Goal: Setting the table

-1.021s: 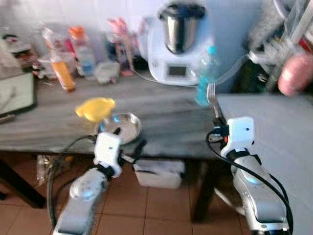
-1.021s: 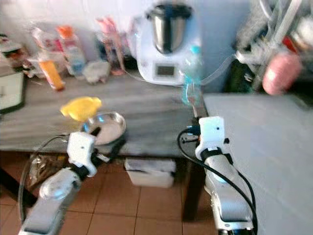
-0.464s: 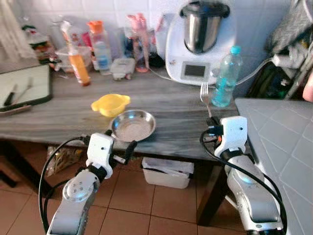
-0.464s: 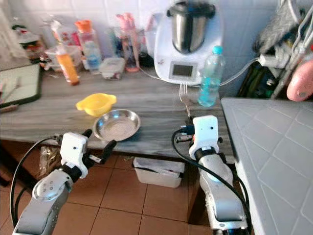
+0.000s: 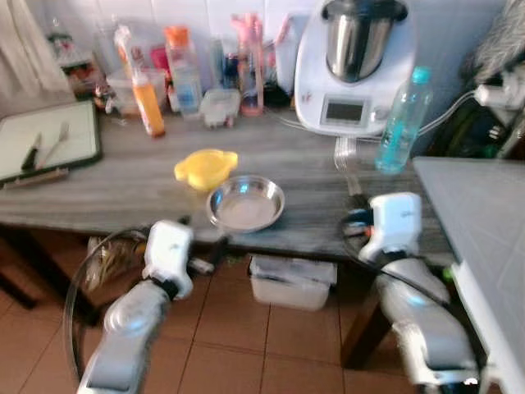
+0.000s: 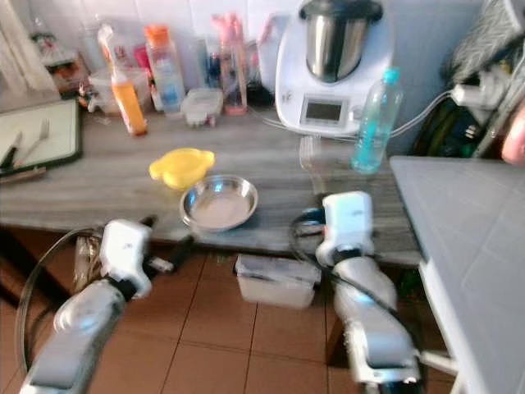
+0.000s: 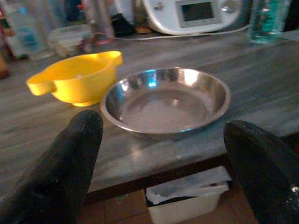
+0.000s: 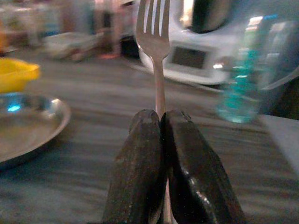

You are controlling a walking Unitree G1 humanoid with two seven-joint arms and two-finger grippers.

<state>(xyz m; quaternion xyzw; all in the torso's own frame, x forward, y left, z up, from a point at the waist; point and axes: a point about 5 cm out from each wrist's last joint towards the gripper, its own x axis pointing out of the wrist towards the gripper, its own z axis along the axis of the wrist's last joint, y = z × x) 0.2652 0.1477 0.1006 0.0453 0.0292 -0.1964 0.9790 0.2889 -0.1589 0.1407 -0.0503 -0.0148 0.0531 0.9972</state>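
A steel bowl [image 5: 245, 203] sits near the front edge of the grey wooden table [image 5: 107, 193], with a yellow bowl [image 5: 206, 167] just behind it to the left. My left gripper [image 7: 162, 129] is open, low in front of the table edge and level with the steel bowl [image 7: 166, 102], not touching it. Its fingers [image 7: 70, 163] stand wide apart. My right gripper [image 8: 162, 116] is shut on a fork [image 8: 156, 51], held upright with tines up. The fork [image 5: 346, 160] stands over the table's right end, to the right of the steel bowl.
A white kitchen machine [image 5: 353, 66], a clear water bottle [image 5: 402, 119] and several bottles and tubs [image 5: 148, 103] line the back of the table. A tray with cutlery [image 5: 45, 148] lies far left. A white bin [image 5: 291, 283] sits under the table. A grey tiled counter [image 5: 484, 213] is on the right.
The whole picture has shifted and blurred as the camera moved; table and bowls now sit slightly more to the right. Both arms keep their pose, the fork still held.
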